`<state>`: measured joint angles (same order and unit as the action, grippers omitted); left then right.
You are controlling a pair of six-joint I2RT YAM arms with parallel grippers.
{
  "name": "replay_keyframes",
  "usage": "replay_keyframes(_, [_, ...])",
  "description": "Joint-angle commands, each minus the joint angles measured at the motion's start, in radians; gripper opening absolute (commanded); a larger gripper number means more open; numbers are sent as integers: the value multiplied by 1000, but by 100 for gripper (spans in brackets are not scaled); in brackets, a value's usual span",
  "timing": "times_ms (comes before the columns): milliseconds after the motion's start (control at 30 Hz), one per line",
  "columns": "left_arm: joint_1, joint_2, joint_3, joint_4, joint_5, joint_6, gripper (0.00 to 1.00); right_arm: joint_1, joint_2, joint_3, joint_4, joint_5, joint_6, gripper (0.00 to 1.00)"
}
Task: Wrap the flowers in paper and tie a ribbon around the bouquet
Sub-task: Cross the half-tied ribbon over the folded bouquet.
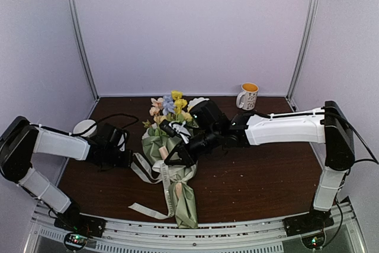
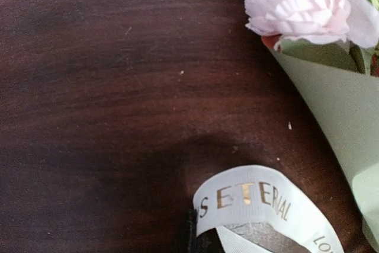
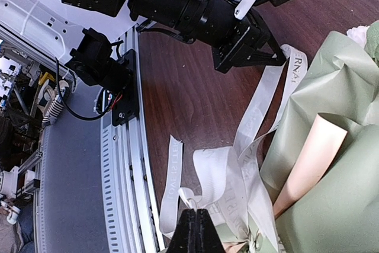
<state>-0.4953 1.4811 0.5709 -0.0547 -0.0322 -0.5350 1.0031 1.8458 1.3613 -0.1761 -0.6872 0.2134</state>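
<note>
Left pincer (image 3: 277, 59) is squeezed together on a loop of the ribbon (image 2: 254, 197), cream with gold lettering, which curls up right off its fingertips. Just past the loop there's only dark table (image 2: 89, 87). Off to the pincer's right the sage paper (image 2: 331, 93) of the bouquet (image 1: 177, 188) starts, and further ahead one pale pink bloom of the flowers (image 2: 296, 1) pokes out the top.

Right pincer (image 3: 195, 214) has its fingers pressed flat together too, tips right at the knot partway along the cone. Honestly can't tell if any ribbon is actually caught between them. Loose tails fan out ahead of it toward the metal rail (image 3: 127, 164) at the table edge, and one strand runs off to the left pincer. A peach-tan fold of the paper's other side shows just to its right.

Further out, a white bowl (image 1: 84, 127) sits behind the left arm. A mug (image 1: 248, 96) stands well beyond the right pincer, near the back wall.
</note>
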Motion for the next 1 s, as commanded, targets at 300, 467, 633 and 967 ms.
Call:
replay_keyframes(300, [-257, -683, -132, -183, -54, 118, 0, -41, -18, 15, 37, 74, 69, 0])
replay_keyframes(467, [-528, -774, -86, -209, 42, 173, 0, -53, -6, 43, 33, 97, 81, 0])
replay_keyframes(633, [-717, -572, 106, -220, 110, 291, 0, -66, 2, 80, 3, 124, 79, 0])
replay_keyframes(967, [-787, -149, 480, -65, 295, 544, 0, -73, 14, 107, -50, 148, 58, 0])
